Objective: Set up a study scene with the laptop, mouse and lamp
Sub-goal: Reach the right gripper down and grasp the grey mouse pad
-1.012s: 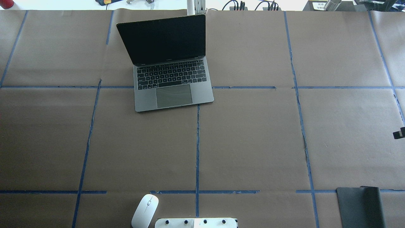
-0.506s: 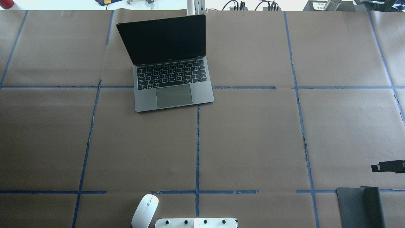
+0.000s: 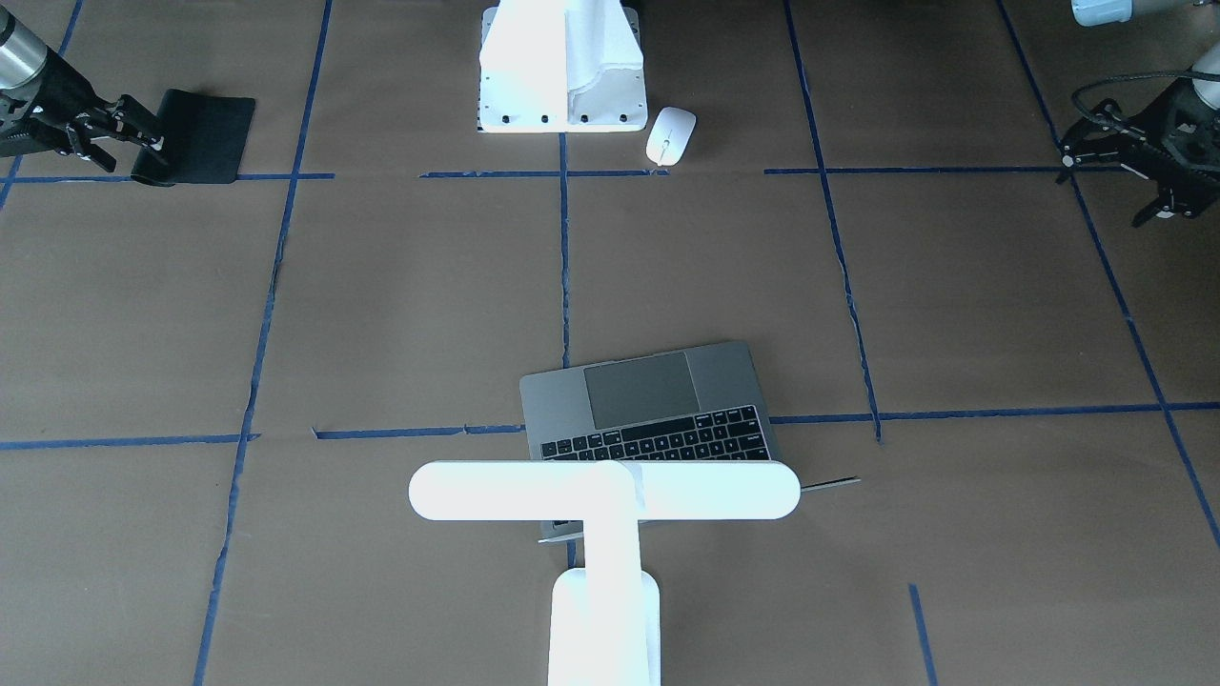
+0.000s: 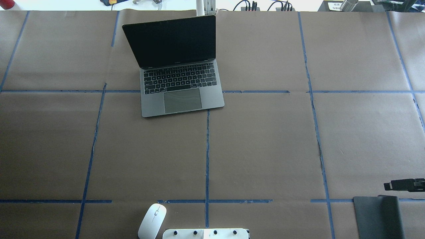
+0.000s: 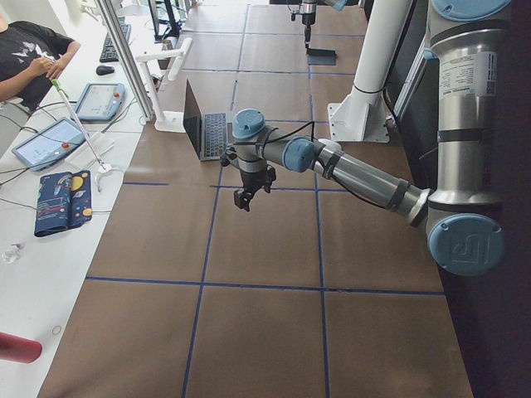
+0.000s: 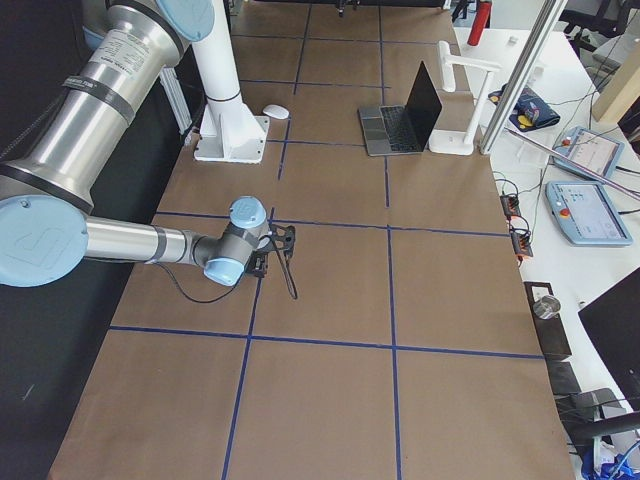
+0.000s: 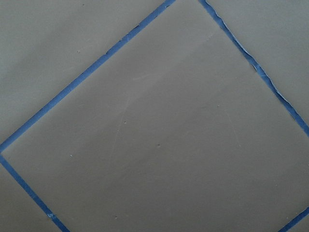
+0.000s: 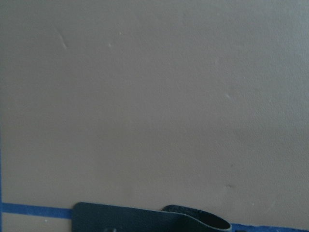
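The laptop (image 4: 179, 71) stands open at the far middle of the table, screen dark; it also shows in the front view (image 3: 648, 405). The mouse (image 4: 152, 220) lies at the near edge, just left of the mount, and shows in the front view (image 3: 670, 135) too. The lamp (image 3: 605, 491) stands upright behind the laptop's lid. My right gripper (image 4: 386, 186) hovers just beyond the far edge of the black mat; in the front view the right gripper (image 3: 143, 129) looks open and empty. My left gripper (image 3: 1110, 186) looks open and empty, far off to the left over bare table.
A black mat (image 4: 378, 215) lies at the near right, its right edge curled up. The white mount (image 4: 206, 233) with bolt holes sits at the near middle. Blue tape lines divide the brown paper cover. Tablets and cables lie beyond the table's far edge.
My right gripper has moved toward the near edge and further into the overhead view, ending just beyond the black mat. The laptop and mouse have not moved.
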